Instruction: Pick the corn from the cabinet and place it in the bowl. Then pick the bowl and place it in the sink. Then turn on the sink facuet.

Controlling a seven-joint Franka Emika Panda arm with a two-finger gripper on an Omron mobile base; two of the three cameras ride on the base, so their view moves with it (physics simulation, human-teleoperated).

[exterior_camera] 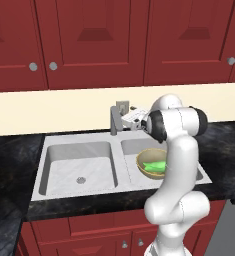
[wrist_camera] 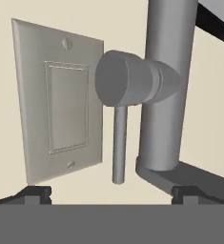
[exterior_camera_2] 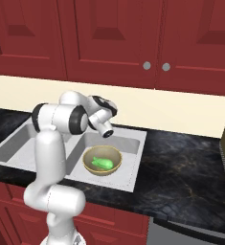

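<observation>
I have the gripper (wrist_camera: 111, 193) up at the back of the sink (exterior_camera: 79, 165), right in front of the faucet (exterior_camera: 113, 120), with its jaws spread wide and nothing between them. In the hand view the two dark fingertips (wrist_camera: 33, 193) sit far apart at the bottom, and the faucet (wrist_camera: 163, 86) fills the space just ahead: a thick grey post, a rounded knob sticking out toward me, and a thin rod hanging from it. Beside the post on the cream wall is a light switch plate (wrist_camera: 61, 100).

From the left base view the hand points at the faucet from the right, close to it; I can't quite tell whether anything touches.

The bowl (exterior_camera_2: 102, 160) sits in the right basin of the sink (exterior_camera_2: 128, 158), upright, and the green corn (exterior_camera_2: 103, 163) lies inside it. From the left the bowl (exterior_camera: 148, 165) and the corn (exterior_camera: 154, 166) are partly hidden behind my arm. The left basin holds just its drain (exterior_camera: 80, 179). Red cabinets (exterior_camera: 89, 40) with closed doors hang above, and the black counter (exterior_camera_2: 181, 177) runs around the sink.
</observation>
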